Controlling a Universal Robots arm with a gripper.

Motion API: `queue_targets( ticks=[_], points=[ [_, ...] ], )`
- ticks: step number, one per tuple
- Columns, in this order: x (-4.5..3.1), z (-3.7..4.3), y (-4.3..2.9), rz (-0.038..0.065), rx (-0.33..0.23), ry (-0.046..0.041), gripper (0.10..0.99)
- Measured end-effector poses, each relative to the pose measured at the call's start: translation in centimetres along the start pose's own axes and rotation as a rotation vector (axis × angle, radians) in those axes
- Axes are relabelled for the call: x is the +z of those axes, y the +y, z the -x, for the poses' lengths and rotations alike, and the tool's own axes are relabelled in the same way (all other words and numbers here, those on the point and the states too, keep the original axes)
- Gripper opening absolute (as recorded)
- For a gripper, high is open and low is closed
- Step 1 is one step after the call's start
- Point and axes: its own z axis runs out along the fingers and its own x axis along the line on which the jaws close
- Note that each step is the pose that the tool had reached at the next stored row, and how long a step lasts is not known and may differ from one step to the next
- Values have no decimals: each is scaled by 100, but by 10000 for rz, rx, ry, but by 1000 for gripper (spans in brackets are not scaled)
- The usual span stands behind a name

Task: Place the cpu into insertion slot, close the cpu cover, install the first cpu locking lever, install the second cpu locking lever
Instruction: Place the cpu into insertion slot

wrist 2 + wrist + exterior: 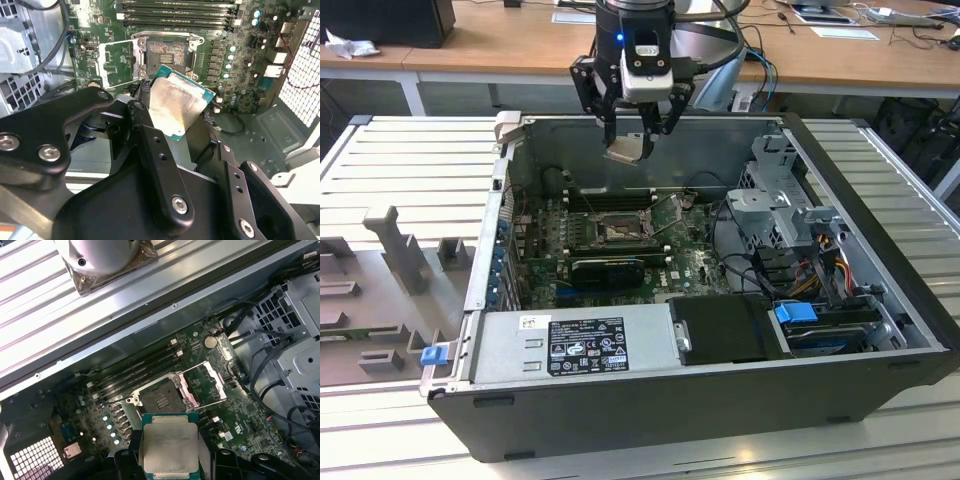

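Wooden desks (500,62), slatted table (410,160), cpu (623,148) in hand (632,136)

Bright even light, glare on the cpu (175,107), case (720,405) interior shadowed.

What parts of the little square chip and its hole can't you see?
1. Small flat beige-silver square cpu: one corner behind a black finger of the gripper, second wrist view.
2. Square dark-rimmed insertion slot: rim partly behind the cpu, second wrist view; contacts too small, exterior view.

The cpu (169,447) sits in the pincer (636,132) above the insertion slot (159,399), the cpu cover (218,383) beside it
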Motion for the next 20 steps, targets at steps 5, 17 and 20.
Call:
queue_targets(
  ticks=[5, 17, 20],
  points=[
    [22, 0, -2, -3, 44, 1, 533],
    [36, 1, -4, -1, 188, -12, 533],
    [38, 1, -4, -1, 244, -16, 533]
  ],
)
